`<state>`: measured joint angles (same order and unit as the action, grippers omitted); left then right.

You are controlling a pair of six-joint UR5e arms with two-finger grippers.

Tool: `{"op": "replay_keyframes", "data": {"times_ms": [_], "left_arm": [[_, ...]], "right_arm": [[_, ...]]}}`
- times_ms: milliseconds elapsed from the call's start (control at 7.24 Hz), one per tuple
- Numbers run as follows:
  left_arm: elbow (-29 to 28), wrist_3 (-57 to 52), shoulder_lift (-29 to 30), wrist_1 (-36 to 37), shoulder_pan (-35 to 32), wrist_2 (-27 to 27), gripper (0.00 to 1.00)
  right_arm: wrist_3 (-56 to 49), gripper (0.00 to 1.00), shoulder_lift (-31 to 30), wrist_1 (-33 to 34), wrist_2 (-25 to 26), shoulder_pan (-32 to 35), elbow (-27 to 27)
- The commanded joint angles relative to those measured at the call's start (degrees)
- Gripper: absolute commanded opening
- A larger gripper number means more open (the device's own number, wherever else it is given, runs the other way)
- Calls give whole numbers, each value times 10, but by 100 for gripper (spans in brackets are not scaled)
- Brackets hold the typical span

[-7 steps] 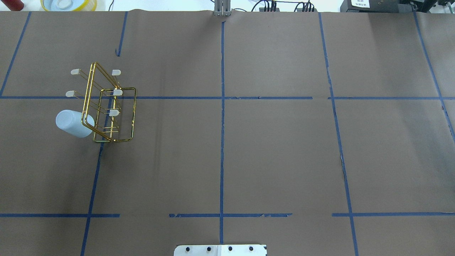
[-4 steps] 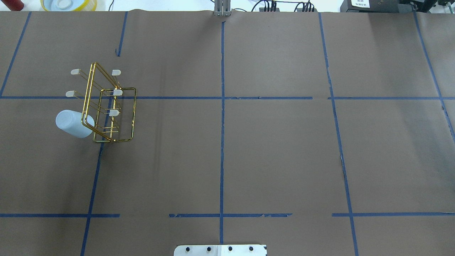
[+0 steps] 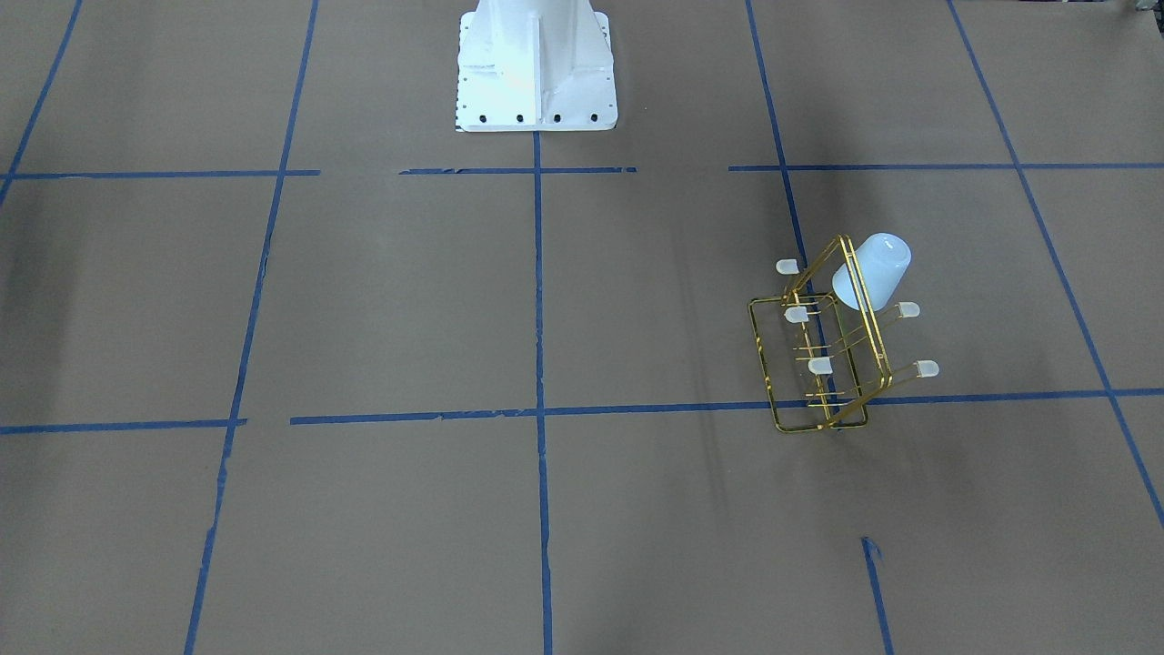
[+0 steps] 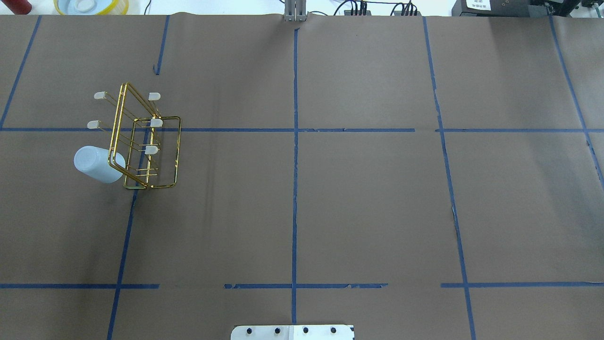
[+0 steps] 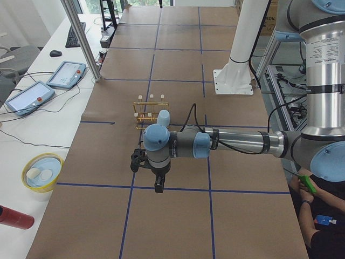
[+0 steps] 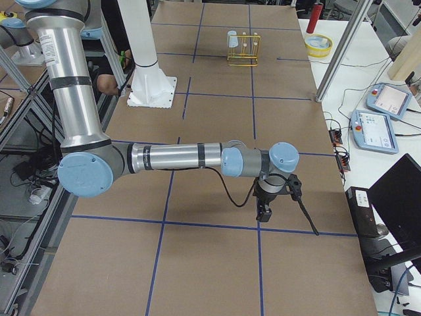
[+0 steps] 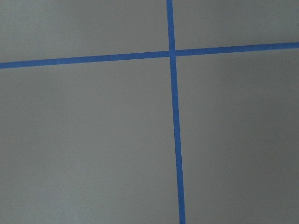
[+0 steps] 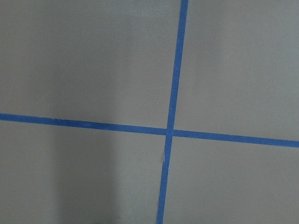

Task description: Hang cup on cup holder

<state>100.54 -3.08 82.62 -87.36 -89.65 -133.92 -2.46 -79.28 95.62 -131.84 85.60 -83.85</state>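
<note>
We see the small, pale blue-white plastic cup [image 4: 98, 164] sitting tilted on the gold wire cup holder [image 4: 141, 141], its mouth turned in to the frame and its closed base pointing out toward the table's left edge. Five of the rack's whitish-capped prongs are bare; the cup covers the spot on the side nearest the robot. The cup holder stands upright on the brown paper [image 4: 377, 212] that covers the tabletop, in the left half, about midway between the robot's edge and the far edge, astride a line of blue tape [image 4: 294, 189]. From across the table the cup [image 3: 873, 270] is raised off the paper, against the upper wires of the cup holder [image 3: 823, 350].

The left gripper [image 5: 157, 189] hangs pointing down over the paper near the table's left edge, well apart from the cup [image 5: 164, 117]. The right gripper [image 6: 264, 213] points down in the same way near the right edge, the cup [image 6: 232, 39] far off at the other end. Each shows only from the side, so we cannot tell how wide its jaws stand. Both wrist views show only paper and a tape crossing. The white metal robot base [image 3: 535, 64] stands at the middle of the robot's edge.
</note>
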Motion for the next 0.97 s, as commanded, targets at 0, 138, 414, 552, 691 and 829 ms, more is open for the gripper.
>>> {"op": "replay_keyframes", "data": {"times_ms": [0,138,414,552,691,829], "left_arm": [[0,2,0,0,0,1,100],[0,3,0,-2,0,0,100],[-1,1,-1,-12,0,-1,100],[-1,1,-2,-21,0,-1,100],[-2,1,-1,-21,0,-1,100],[-2,1,-2,-22,0,-1,100]], "right_arm": [[0,100,0,-1,0,-1,0],[0,100,0,0,0,0,0],[0,100,0,0,0,0,0],[0,100,0,0,0,0,0],[0,100,0,0,0,0,0],[0,100,0,0,0,0,0]]}}
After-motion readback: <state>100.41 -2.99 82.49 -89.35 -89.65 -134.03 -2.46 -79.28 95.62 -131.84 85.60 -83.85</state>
